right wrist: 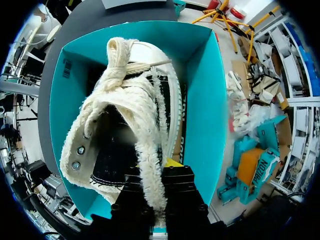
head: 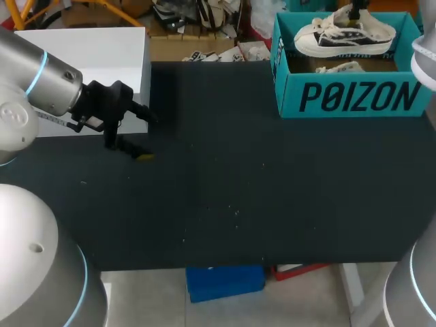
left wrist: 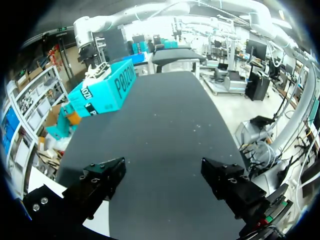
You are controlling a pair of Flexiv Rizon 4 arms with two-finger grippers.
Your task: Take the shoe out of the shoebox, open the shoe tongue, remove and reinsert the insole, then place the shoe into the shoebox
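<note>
head view: shoe looks lifted over the box, a second shoe under it; left gripper hovers well apart over the table
left wrist view: its fingers gape, nothing between
right wrist view: right gripper is clenched on the shoe's heel collar; best lower it into the box, then open the pinch

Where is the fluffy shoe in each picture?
Head view: the shoe is at the far right, just over the teal shoebox.
Left wrist view: the shoe is small, far ahead of the open left hand, at the shoebox's top.
Right wrist view: the shoe is close up, pinched in the right hand.
Shared landmark: the shoebox.
</note>
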